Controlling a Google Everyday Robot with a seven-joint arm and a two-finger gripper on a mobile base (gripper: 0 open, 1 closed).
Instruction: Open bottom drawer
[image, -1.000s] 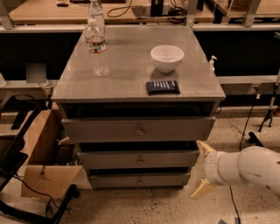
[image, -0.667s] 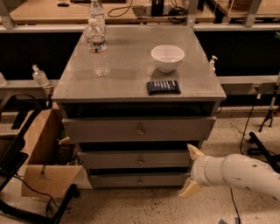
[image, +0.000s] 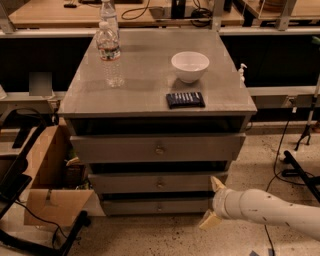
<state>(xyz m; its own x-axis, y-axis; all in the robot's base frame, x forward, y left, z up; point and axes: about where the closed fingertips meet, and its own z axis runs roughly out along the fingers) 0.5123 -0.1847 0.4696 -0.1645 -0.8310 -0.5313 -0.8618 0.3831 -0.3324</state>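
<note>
The bottom drawer is the slimmest grey front, lowest of three in the grey cabinet, and it sits closed. Its small round knob shows at the centre. My gripper comes in from the right on a white arm, low near the floor. It is open, with one tan fingertip by the middle drawer's right end and the other below the bottom drawer's right corner. The gripper is to the right of the knob, apart from it.
The middle drawer and widest top drawer are above. On the cabinet top stand a water bottle, a white bowl and a dark packet. A cardboard box is at the left, cables at the right.
My arm has moved left across the floor, bringing the open gripper from right of the cabinet up to the right end of the lower drawers. The drawers have not moved.
</note>
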